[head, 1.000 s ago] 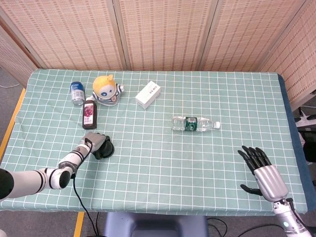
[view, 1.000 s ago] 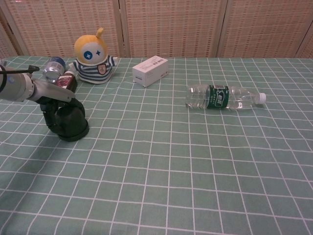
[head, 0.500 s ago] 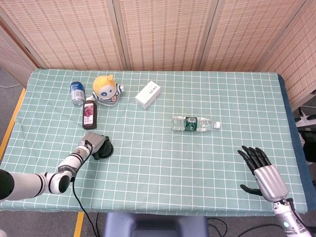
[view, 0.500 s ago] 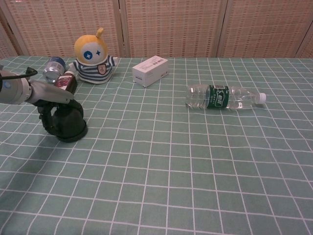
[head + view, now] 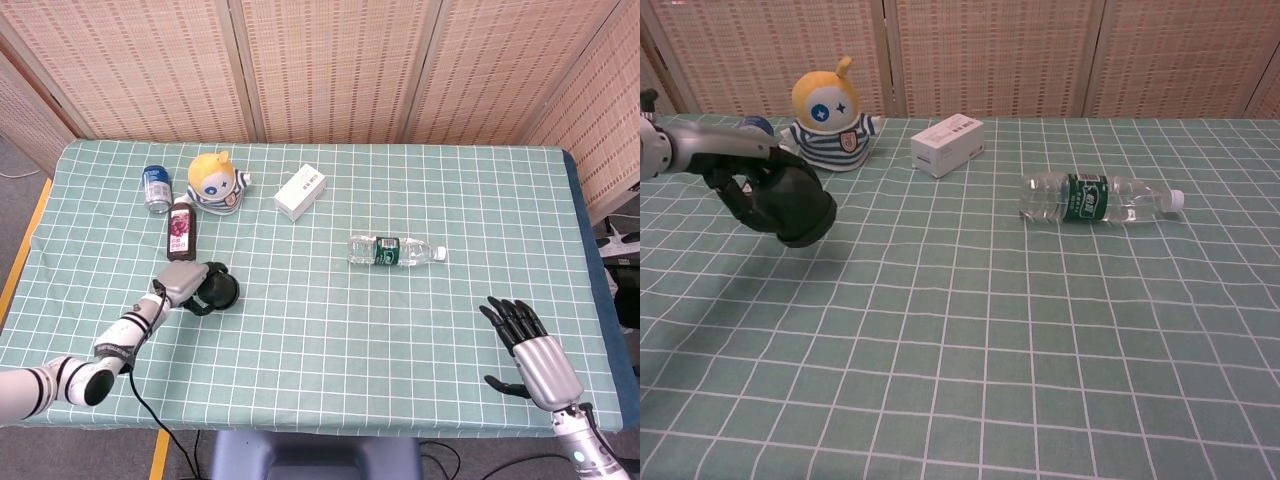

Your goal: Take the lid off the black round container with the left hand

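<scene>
1. The dark fingers (image 5: 738,196) of the left hand (image 5: 745,172) are wrapped around the black round container (image 5: 792,206), grasping it from the side and top.
2. In the chest view the black round container is off the green checked tablecloth (image 5: 970,330) and tilted, its wider rim turned toward the camera and downward, with a shadow on the cloth below it.
3. In the head view the left hand (image 5: 183,283) and the container (image 5: 218,291) sit at the left side of the table, in front of the dark-red flat bottle (image 5: 181,229).
4. Whether the lid has separated from the container I cannot tell; only one dark rounded body shows in the hand.
5. The right hand (image 5: 530,350) shows only in the head view, low at the right near the table's front edge, its black fingers (image 5: 512,317) spread apart and holding nothing.
6. A clear plastic water bottle with a green label (image 5: 1095,198) lies on its side right of centre, cap pointing right, well apart from both hands.
7. A white rectangular carton (image 5: 947,144) lies toward the back of the table, near the middle.
8. A yellow-headed plush toy in a striped shirt (image 5: 830,117) sits left of the carton, just behind the raised container in the chest view.
9. A blue metal can (image 5: 155,188) lies left of the plush toy in the head view, close to the red bottle's cap.
10. Woven tan folding screens (image 5: 330,65) stand behind the table.
</scene>
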### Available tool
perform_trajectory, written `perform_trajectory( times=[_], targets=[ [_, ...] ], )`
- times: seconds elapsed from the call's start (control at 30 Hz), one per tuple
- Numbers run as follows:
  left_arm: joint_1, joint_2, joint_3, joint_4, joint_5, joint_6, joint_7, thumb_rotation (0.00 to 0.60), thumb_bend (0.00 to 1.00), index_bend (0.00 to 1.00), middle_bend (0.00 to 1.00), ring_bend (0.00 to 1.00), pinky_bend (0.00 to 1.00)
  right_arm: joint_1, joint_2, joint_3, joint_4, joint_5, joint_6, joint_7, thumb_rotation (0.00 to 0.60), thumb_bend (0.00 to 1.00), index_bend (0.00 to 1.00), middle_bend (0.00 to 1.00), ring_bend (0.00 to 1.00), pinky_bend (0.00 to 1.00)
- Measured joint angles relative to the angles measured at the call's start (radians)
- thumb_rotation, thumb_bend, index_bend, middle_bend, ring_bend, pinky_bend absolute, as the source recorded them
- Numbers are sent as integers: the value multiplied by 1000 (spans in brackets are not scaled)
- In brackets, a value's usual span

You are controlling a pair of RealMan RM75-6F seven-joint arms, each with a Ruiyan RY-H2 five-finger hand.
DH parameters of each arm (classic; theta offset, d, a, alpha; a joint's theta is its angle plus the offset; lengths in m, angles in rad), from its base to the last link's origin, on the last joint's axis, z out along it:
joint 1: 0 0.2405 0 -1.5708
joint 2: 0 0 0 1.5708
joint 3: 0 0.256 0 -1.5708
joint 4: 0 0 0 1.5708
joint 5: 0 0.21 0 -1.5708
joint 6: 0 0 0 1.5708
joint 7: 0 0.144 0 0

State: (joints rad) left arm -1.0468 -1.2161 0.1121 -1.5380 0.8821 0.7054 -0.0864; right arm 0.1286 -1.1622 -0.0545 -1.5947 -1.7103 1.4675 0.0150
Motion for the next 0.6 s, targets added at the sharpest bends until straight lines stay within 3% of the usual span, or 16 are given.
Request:
perform_trajectory(
  times=[0.17,0.5,0.6],
  targets=[
    [86,34,-82,-4,145,28,-295,600,345,723,747,534,353,-1,-2,1,1,0,1,-3,600,0,0,0,0,0],
    [258,67,-255,-4,373,206,-1160,600,344,735,769,523,365,-3,-17,8,12,2,7,-23,600,0,0,0,0,0],
    [297,79,-293,7,432,238,-1364,600,345,737,770,523,366,-1,-18,4,11,0,0,-22,600,0,0,0,0,0]
  ],
)
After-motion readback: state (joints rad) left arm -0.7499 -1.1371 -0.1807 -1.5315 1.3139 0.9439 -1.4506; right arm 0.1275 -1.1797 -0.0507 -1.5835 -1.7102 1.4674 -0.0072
